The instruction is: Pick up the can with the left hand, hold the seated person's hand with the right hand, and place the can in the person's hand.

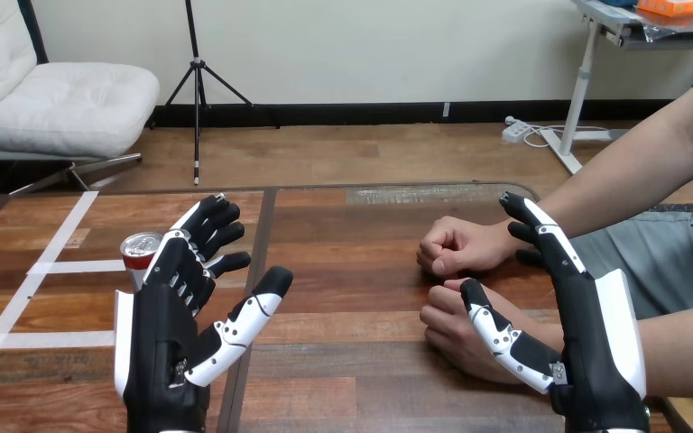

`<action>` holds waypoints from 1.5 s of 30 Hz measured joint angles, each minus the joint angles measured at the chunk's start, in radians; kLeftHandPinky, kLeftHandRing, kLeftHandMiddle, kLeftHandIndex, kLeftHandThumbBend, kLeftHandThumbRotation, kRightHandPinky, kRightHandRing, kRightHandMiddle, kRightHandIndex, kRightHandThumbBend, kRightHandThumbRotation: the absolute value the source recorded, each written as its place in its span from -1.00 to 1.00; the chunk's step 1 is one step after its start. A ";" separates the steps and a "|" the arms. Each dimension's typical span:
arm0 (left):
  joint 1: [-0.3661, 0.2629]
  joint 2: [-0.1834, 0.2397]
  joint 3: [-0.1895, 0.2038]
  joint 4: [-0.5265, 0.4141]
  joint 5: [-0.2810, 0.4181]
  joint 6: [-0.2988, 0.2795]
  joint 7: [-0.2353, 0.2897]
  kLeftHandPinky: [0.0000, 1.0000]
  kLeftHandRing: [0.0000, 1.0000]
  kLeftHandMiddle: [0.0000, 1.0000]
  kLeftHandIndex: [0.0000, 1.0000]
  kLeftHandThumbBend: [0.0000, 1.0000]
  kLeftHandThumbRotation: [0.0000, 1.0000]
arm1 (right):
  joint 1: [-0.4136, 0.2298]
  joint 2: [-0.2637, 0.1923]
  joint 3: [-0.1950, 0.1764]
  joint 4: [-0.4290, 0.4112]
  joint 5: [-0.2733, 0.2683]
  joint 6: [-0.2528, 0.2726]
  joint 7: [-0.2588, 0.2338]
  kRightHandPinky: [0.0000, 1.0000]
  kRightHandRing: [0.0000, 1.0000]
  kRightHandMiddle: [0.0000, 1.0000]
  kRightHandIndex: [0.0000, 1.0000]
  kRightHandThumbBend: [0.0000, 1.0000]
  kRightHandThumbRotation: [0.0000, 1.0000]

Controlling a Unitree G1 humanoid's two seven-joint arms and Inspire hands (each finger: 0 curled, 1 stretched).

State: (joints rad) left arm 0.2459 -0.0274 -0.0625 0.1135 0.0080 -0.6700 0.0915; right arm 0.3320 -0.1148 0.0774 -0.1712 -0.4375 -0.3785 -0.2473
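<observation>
So the red-topped silver metal can sat just behind the wide-open left hand; right hand open too, beside the person's nearer hand.

wooden table | can upright, left | white tape strips left | person's hands resting, right
</observation>
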 measured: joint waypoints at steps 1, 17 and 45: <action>0.000 0.000 0.000 0.000 0.000 0.000 0.000 0.36 0.57 0.59 0.58 0.45 -0.48 | 0.000 0.000 0.000 0.000 0.000 0.000 0.000 0.58 0.72 0.78 0.75 -0.15 -1.00; 0.000 0.000 0.000 0.000 0.000 0.000 0.000 0.34 0.56 0.59 0.57 0.47 -0.47 | 0.000 0.000 0.000 0.000 0.000 0.000 0.000 0.58 0.71 0.77 0.74 -0.15 -1.00; -0.001 -0.001 0.011 0.008 0.018 -0.028 0.037 0.42 0.61 0.63 0.61 0.34 -0.57 | 0.000 0.000 0.000 0.000 0.001 0.001 0.005 0.60 0.73 0.78 0.74 -0.15 -1.00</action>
State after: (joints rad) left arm 0.2453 -0.0281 -0.0519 0.1220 0.0264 -0.6982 0.1290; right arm 0.3320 -0.1145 0.0774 -0.1712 -0.4362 -0.3772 -0.2425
